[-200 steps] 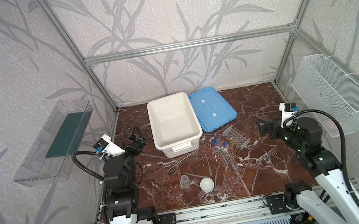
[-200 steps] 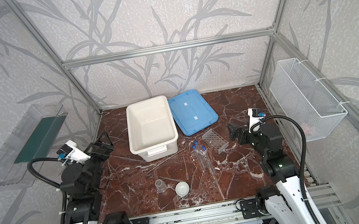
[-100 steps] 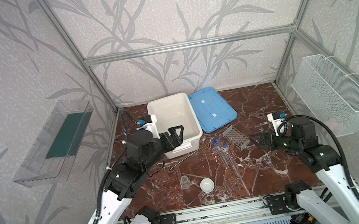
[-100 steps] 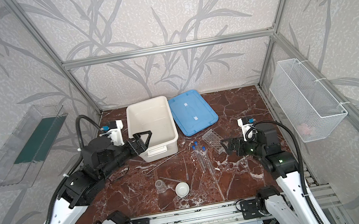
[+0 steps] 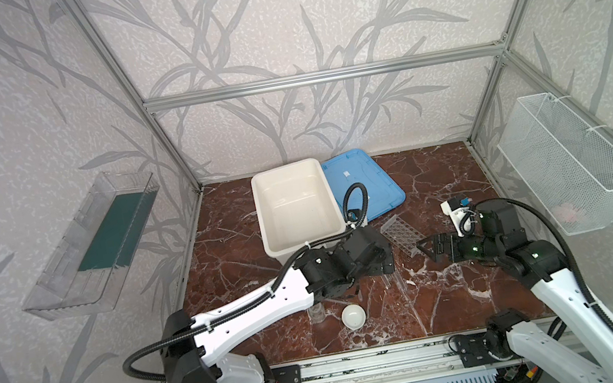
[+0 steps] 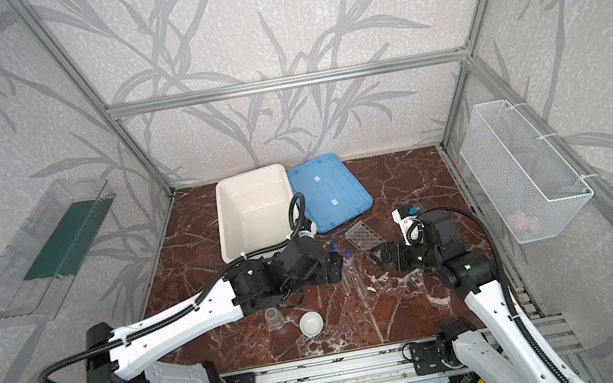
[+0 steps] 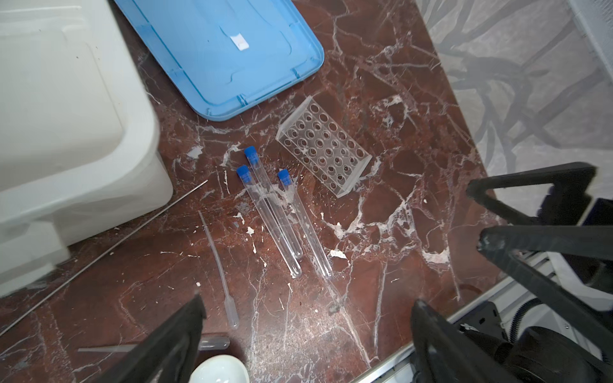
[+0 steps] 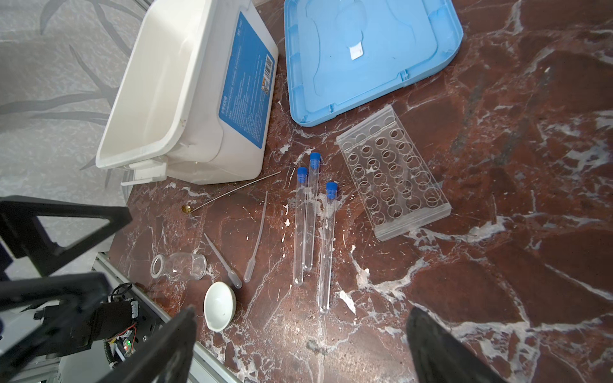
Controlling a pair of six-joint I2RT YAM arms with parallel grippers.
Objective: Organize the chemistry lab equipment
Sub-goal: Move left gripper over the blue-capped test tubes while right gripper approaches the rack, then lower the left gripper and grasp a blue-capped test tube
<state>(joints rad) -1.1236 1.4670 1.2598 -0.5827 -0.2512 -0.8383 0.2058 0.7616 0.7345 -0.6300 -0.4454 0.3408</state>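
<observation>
Three clear blue-capped test tubes [image 7: 272, 212] [image 8: 308, 219] lie side by side on the marble, next to the clear grid-holed rack [image 7: 323, 151] [image 8: 393, 175] [image 6: 362, 233]. Nearer the front are a glass jar [image 8: 179, 265] standing upright, a white dish [image 8: 219, 305] [image 6: 310, 322], two droppers [image 8: 257, 232] and a thin rod [image 7: 99, 255]. My left gripper [image 7: 306, 301] [image 6: 334, 268] hovers open and empty over the tubes. My right gripper [image 8: 300, 311] [image 6: 385, 257] hangs open and empty just right of the rack, facing the left one.
An open white tub [image 5: 307, 243] stands behind the left gripper, its blue lid [image 5: 366, 178] flat beside it. A wire basket [image 5: 569, 161] hangs on the right wall and a clear shelf [image 5: 94, 245] on the left wall. A metal rail edges the front.
My left arm has swung from the left edge to the middle, over the tubes. My right gripper has moved left and down toward the rack. Both have stayed open.
</observation>
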